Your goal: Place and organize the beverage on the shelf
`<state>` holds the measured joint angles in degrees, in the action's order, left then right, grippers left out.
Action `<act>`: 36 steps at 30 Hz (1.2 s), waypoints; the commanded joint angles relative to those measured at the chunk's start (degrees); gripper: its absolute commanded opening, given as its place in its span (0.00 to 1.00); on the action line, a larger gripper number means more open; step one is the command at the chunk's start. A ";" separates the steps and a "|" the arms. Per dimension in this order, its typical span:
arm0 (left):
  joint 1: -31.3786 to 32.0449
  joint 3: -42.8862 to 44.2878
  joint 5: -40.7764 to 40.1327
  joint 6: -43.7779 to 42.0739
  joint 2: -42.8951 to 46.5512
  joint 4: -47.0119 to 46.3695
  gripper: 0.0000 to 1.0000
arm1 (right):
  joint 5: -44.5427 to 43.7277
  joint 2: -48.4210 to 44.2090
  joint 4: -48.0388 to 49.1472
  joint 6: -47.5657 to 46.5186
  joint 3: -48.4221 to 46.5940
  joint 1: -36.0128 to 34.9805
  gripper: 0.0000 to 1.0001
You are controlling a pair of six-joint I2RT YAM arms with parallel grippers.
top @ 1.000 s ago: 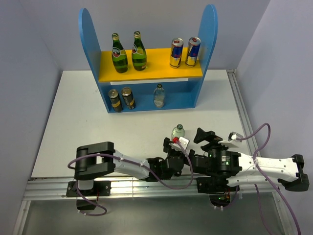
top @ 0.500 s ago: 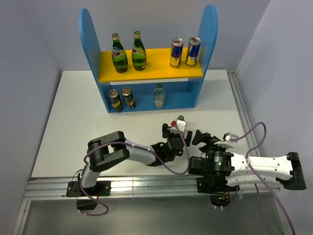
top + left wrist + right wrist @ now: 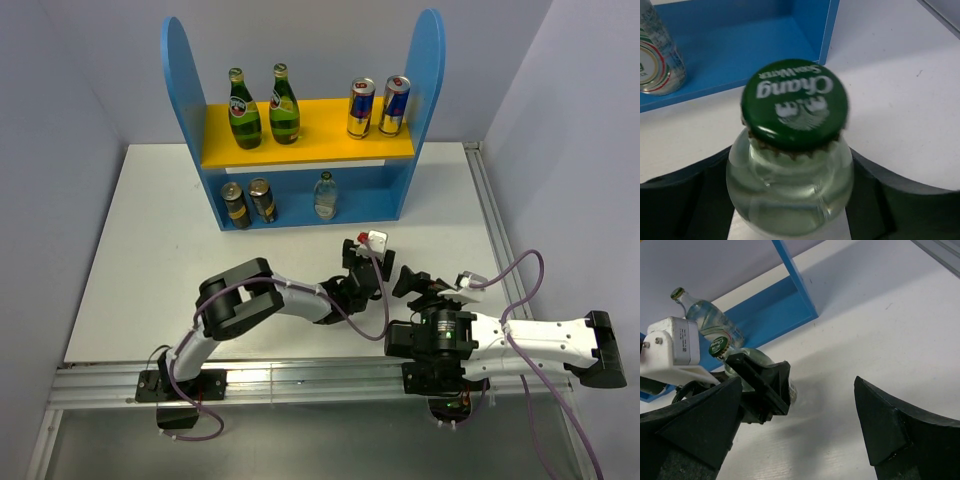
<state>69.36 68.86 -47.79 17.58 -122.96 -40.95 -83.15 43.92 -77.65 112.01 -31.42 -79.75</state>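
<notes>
Clear bottle (image 3: 790, 185), green cap (image 3: 795, 105) printed "Chang" and a smaller "Soda Water", on the white table (image 3: 900, 100) just before the blue shelf (image 3: 740, 40). The left gripper (image 3: 795, 200) clamps its sides, hiding its label. A second bottle (image 3: 655, 55) on the shelf's lower level is cut off, its label unreadable. The right gripper (image 3: 800, 385) gapes wide, empty.

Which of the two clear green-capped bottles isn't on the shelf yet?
The clear bottle inside the left gripper, before the shelf; its twin stands on the lower level.
</notes>
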 commanded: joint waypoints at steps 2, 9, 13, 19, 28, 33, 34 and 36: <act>-1.42 3.30 2.08 -0.44 -1.93 -0.27 0.41 | -2.89 -0.15 -3.48 10.78 0.48 -0.32 1.00; -2.30 4.88 0.16 -1.85 -1.33 0.52 0.00 | -2.98 0.20 -3.13 10.87 0.57 -0.32 1.00; -4.14 6.20 0.76 -2.82 0.87 2.62 0.00 | -3.15 0.64 -2.77 10.60 0.57 -0.32 1.00; -8.71 8.48 3.75 -3.78 2.72 4.21 0.00 | -3.24 1.43 -2.16 10.16 0.48 -0.32 1.00; -13.90 15.16 7.01 -3.35 1.32 6.93 0.00 | -3.42 2.66 -2.16 10.60 0.22 -0.41 1.00; -14.78 17.45 8.24 -3.78 0.62 6.58 0.00 | -3.59 3.62 -2.60 11.04 0.04 -0.32 1.00; -14.96 17.71 8.33 -3.70 0.53 6.41 0.00 | -3.59 3.71 -2.68 11.30 -0.04 -0.41 1.00; -15.39 18.76 8.50 -3.70 -0.26 6.41 0.00 | -3.59 4.15 -2.95 11.74 -0.13 -0.41 1.00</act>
<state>54.08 82.56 -39.99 14.26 -124.57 -27.62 -83.18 47.37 -77.58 112.03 -31.35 -79.75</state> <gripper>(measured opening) 0.702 0.998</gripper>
